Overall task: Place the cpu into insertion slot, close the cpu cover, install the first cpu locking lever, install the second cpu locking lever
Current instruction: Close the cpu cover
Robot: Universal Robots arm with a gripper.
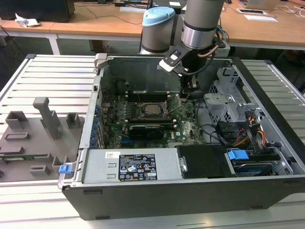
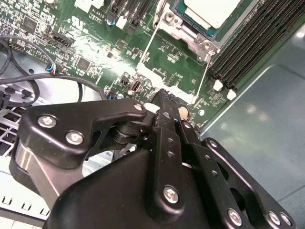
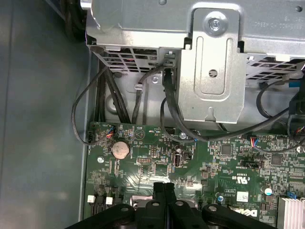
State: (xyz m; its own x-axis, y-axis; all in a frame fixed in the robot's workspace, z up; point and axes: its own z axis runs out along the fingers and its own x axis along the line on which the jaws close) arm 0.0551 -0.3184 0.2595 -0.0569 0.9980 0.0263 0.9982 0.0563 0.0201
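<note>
Inside an open computer case (image 1: 167, 198) on a slatted table (image 1: 52, 76), I am holding my gripper (image 1: 189, 90) low over the green motherboard (image 1: 186, 126). Its fingers are pressing narrowly together in both wrist views, tips touching, with nothing showing between them (image 2: 164, 95) (image 3: 164, 187).

In the exterior view the cpu (image 1: 151, 109) is sitting in the insertion slot (image 1: 141, 109) at about eight o'clock from my gripper, near it but apart. The second wrist view is showing the pale metal top of the cpu (image 2: 209, 10) with the silver cpu cover (image 2: 186, 33) open, swung up away from it. One thin locking lever (image 2: 148, 45) and a second lever (image 2: 204, 71) are swung up at an angle from the socket; neither is latched. Black memory slots (image 2: 248, 38) are lying just beside the socket.

In the exterior view a long black card (image 1: 147, 130) is sitting at six o'clock from the cpu. In the first wrist view a coin battery (image 3: 119, 150) and a grey metal drive cage (image 3: 214, 62) are lying beyond my fingertips.
</note>
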